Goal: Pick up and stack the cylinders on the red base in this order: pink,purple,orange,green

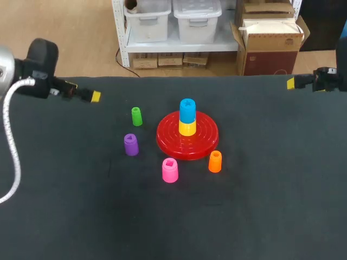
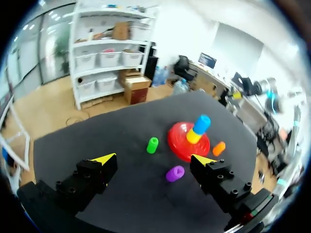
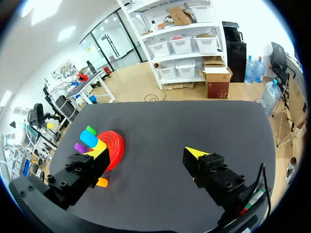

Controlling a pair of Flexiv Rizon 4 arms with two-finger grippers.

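The red base [image 1: 187, 142] sits mid-table with a yellow cylinder [image 1: 187, 128] and a blue one [image 1: 187, 110] stacked on its post. Around it stand the green cylinder [image 1: 136, 116], purple cylinder [image 1: 130, 144], pink cylinder [image 1: 169, 170] and orange cylinder [image 1: 215, 161], all loose on the cloth. My left gripper [image 1: 93, 96] hangs open at the far left edge, well away from them; ahead of it [image 2: 153, 158] lie the green [image 2: 152, 145] and purple [image 2: 175, 173] cylinders. At the far right, my right gripper [image 1: 293, 83] is open and empty [image 3: 146, 151], with the base [image 3: 114, 148] well off to its left.
The black cloth-covered table [image 1: 271, 189] has broad bare stretches in front and on both sides of the base. The table's back edge runs just behind both grippers.
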